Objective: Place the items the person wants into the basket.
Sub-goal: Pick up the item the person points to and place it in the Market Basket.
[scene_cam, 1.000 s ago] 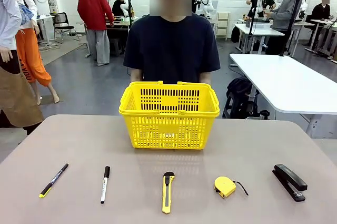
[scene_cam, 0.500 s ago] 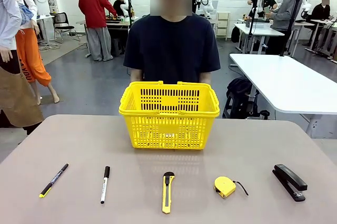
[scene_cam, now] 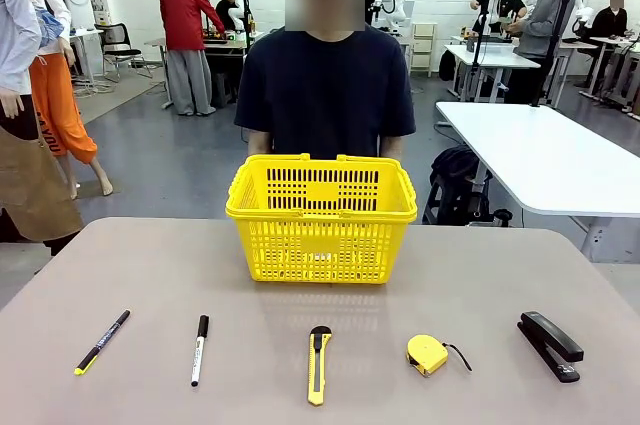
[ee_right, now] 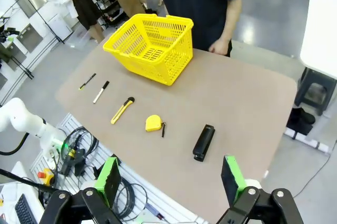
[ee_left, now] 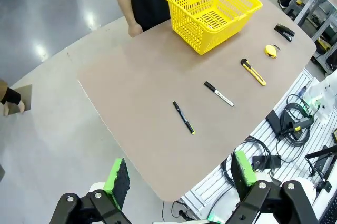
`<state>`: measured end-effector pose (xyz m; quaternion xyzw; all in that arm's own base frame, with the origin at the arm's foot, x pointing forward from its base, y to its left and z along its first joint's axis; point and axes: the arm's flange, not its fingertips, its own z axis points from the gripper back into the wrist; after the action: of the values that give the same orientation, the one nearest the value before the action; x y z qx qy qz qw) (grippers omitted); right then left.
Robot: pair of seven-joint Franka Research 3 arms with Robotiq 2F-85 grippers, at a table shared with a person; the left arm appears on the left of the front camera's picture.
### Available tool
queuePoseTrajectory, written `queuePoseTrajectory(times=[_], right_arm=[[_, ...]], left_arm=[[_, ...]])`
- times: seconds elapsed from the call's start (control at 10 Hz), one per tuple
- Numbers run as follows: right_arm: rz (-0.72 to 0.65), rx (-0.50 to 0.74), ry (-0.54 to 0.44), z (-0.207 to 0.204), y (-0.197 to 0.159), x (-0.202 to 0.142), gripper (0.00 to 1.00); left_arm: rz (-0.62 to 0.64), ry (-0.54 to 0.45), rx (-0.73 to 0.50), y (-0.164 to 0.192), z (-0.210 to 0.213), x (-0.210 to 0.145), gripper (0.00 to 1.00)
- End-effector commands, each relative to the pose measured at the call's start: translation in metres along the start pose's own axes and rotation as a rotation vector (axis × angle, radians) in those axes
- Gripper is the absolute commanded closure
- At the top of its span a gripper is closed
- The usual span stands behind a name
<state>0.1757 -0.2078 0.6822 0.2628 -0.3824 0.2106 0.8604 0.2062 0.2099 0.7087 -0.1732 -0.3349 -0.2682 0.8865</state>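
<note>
Front view: the person (scene_cam: 325,90) in the dark navy T-shirt is standing at 12 o'clock, just behind the table (scene_cam: 120,265). The yellow basket (scene_cam: 320,245) is sitting upright at the 12 o'clock side, right in front of the person. Five tools are lying in a row along the 6 o'clock edge, well apart from each other and from the basket. The black pen (scene_cam: 102,342) is lying at 8 o'clock and the white marker (scene_cam: 200,350) at 7. The utility knife (scene_cam: 319,364) is lying at 6, the tape measure (scene_cam: 427,354) at 5 and the black stapler (scene_cam: 549,345) at 4.

Left wrist view: the left gripper (ee_left: 180,174) is hanging high off the table's edge, with its fingers (ee_left: 118,183) standing wide apart. The basket (ee_left: 221,21) is showing at 1 o'clock. The tool row is running from the pen (ee_left: 184,117) near centre up to the stapler (ee_left: 284,32) at 2 o'clock.

Right wrist view: the right gripper (ee_right: 170,178) is also hanging high, with its fingers (ee_right: 231,177) spread wide. The basket (ee_right: 176,63) is sitting at 11 o'clock. The tape measure (ee_right: 154,123) and the knife (ee_right: 122,110) are lying near centre. The person's hand (ee_right: 218,47) is resting at the table edge at 1 o'clock.
</note>
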Motion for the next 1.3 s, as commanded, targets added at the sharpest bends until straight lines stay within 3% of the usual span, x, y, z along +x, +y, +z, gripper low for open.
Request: queuePoseTrajectory(times=[0.0, 1.2], right_arm=[[0.002, 0.005, -0.019, -0.0048, -0.0016, 0.0007, 0.0], [0.002, 0.005, -0.019, -0.0048, -0.0016, 0.0007, 0.0]], left_arm=[[-0.007, -0.001, -0.003, -0.0006, 0.0001, 0.0007, 0.0], [-0.007, -0.001, -0.003, -0.0006, 0.0001, 0.0007, 0.0]])
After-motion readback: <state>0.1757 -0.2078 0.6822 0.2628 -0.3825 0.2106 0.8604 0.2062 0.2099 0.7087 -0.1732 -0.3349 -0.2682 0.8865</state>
